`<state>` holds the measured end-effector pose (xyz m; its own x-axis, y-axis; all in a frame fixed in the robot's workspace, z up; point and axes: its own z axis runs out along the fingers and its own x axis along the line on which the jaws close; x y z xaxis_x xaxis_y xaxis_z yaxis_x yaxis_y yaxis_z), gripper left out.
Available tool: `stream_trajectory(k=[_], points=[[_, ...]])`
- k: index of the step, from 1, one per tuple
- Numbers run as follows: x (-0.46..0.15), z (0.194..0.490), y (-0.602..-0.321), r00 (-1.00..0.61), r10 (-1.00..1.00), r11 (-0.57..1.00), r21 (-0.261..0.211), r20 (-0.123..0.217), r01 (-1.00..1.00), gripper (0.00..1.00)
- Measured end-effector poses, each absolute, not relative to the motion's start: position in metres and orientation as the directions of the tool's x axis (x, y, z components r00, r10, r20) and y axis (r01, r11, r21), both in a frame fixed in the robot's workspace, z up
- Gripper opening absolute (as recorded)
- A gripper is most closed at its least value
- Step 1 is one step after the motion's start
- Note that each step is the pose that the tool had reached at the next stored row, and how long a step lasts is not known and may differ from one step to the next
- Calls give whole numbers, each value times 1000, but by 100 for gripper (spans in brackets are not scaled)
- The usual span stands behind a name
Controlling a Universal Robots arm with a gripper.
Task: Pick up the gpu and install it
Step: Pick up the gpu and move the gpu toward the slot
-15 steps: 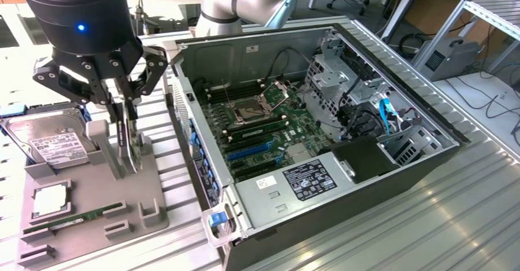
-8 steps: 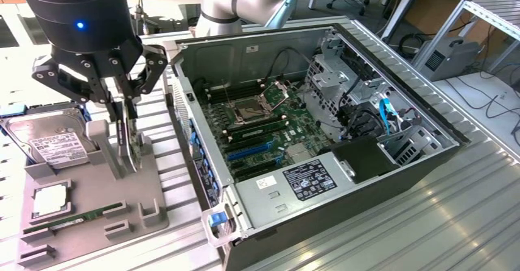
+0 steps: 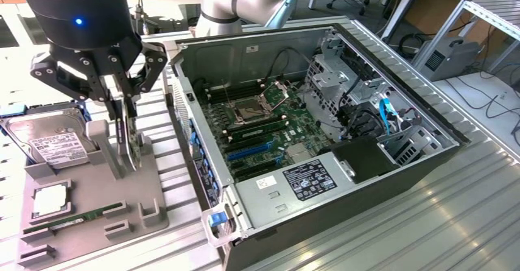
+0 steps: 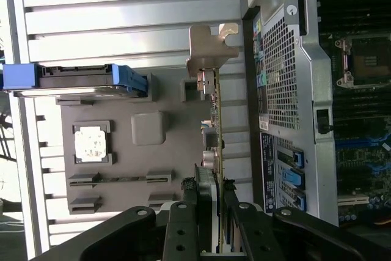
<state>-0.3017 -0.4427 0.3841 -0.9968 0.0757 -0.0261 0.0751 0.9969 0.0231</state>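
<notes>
End effector [image 4: 215,191] seemed to pinch the upright gpu [image 4: 214,120], which stood in the gray holder [image 4: 122,163] beside the computer case [image 3: 268,58].

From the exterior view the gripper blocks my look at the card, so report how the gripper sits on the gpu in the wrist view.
Observer: The gripper straddles the gpu edge-on, at the end opposite its silver bracket.
Operator: Check its alignment against the computer case.
Observer: The card's edge runs roughly parallel to that case's perforated rear panel, apart from it.
Operator: Describe the bracket's end.
Observer: It folds over into a flat, pale tab wider than the card's edge.
</notes>
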Motion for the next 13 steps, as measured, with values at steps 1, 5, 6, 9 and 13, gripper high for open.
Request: stream_trajectory(k=[1, 5, 6, 9, 13], points=[[-302, 384, -443, -997, 76, 997, 23, -26, 75, 27], [-302, 386, -443, -997, 76, 997, 23, -26, 75, 27], [-302, 386, -443, -997, 76, 997, 23, -26, 75, 27], [-302, 387, -443, -997, 76, 997, 23, -26, 75, 27], [-302, 389, -443, -997, 76, 997, 23, -26, 75, 27]])
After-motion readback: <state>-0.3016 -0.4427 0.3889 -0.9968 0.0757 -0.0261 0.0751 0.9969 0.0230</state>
